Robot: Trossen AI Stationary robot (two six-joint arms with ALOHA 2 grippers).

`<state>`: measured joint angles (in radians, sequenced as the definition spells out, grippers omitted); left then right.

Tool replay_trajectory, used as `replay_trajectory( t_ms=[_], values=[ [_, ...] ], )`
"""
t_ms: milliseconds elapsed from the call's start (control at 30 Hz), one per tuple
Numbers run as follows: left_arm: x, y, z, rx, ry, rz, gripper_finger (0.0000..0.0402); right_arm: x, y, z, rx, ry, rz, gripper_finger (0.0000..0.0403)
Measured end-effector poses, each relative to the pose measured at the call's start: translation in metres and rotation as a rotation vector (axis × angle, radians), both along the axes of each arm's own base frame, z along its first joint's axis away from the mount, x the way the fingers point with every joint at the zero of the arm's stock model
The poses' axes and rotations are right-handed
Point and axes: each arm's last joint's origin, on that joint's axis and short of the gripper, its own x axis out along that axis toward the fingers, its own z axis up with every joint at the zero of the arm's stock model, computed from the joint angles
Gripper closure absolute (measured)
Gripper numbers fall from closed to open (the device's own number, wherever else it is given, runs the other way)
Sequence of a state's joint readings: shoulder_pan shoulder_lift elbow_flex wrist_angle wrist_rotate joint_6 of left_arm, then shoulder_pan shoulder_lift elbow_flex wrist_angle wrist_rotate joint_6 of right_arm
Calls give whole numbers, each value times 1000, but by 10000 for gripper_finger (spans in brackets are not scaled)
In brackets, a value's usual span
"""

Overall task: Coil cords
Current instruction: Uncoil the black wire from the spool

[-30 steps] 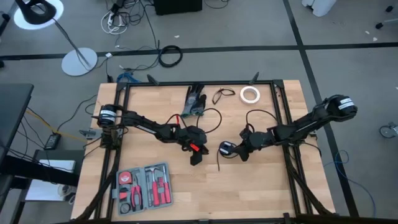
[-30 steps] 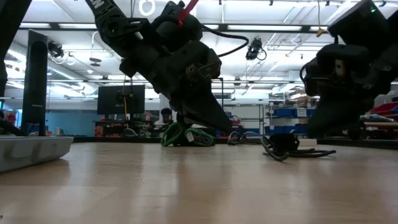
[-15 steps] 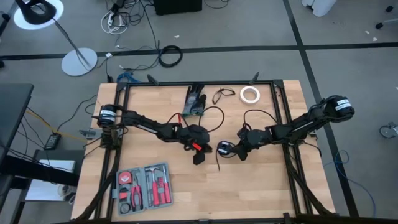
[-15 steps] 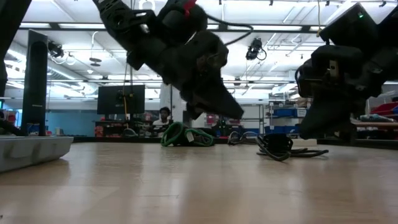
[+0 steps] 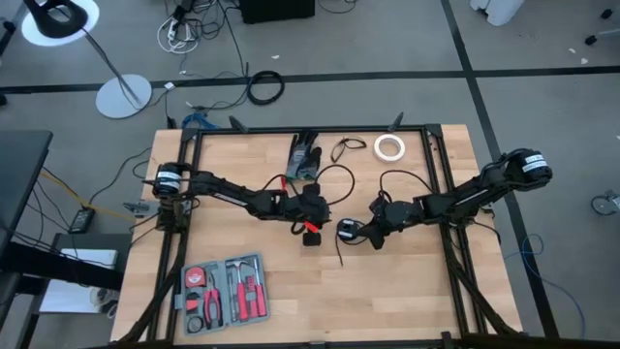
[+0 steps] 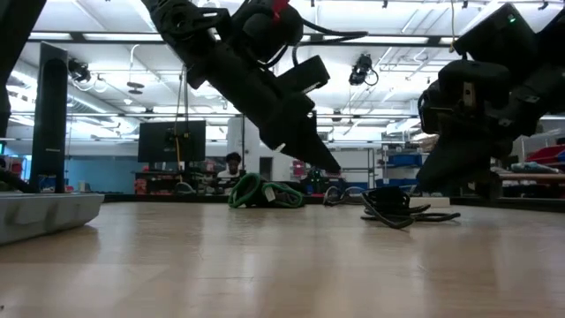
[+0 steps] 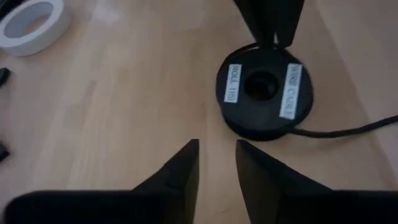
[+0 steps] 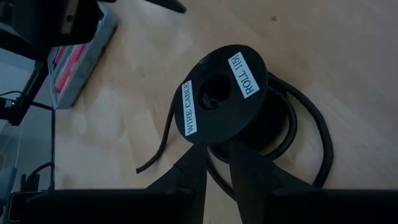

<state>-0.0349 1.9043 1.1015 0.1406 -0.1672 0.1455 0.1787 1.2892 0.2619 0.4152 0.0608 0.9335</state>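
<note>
My right gripper [image 8: 211,163] pinches the cord spool [image 8: 225,94] at mid-worktop; my left gripper [image 7: 216,163], narrowly parted and empty, could nudge it loose and uncoil its tail [image 8: 157,149].

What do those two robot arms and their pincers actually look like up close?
Both arms are black and slender, built of jointed segments. The left arm carries a red fitting near its wrist and a white label at its base. The right arm also has a white label. Each ends in two dark, tapered fingers.
</note>
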Motion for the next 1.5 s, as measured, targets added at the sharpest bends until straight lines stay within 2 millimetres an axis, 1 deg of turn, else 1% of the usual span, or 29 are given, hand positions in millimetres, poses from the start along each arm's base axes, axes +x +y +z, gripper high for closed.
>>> replay_trajectory(
  t_ms=[133, 267, 367, 433, 533, 600, 767, 867, 1033, 1200, 1400, 1500],
  values=[
    [1, -5, -8, 43, 27, -50, 267, 0, 0, 0, -7, -3, -7, 334],
    [6, -21, -20, 138, 69, -144, 266, -1, 0, -1, -5, 11, -4, 334],
    [13, -33, -25, 299, 97, -141, 266, -1, 0, -2, -1, 20, -4, 334],
    [19, -39, -25, 421, 109, -136, 266, -1, 0, -2, 6, 20, -6, 334],
    [25, -44, -27, 568, 136, -112, 266, -1, 0, -2, 15, 21, -9, 334],
    [27, -43, -28, 624, 155, -87, 266, -1, 0, -2, 21, 22, -14, 334],
    [29, -42, -26, 602, 144, -116, 266, -1, 0, -1, 23, 16, -14, 334],
    [29, -43, -27, 585, 142, -178, 266, -1, 0, -1, 15, 13, -20, 334],
    [31, -48, -35, 618, 138, -202, 266, -1, 0, -1, 9, 11, -27, 334],
    [32, -49, -33, 670, 131, -228, 266, 0, 0, 0, 2, 4, -27, 334],
    [36, -49, -29, 678, 76, -210, 266, 0, 0, 0, -2, 5, -26, 334],
    [36, -50, -29, 676, 75, -238, 266, 0, 0, 0, -3, 4, -26, 334]
  ],
)
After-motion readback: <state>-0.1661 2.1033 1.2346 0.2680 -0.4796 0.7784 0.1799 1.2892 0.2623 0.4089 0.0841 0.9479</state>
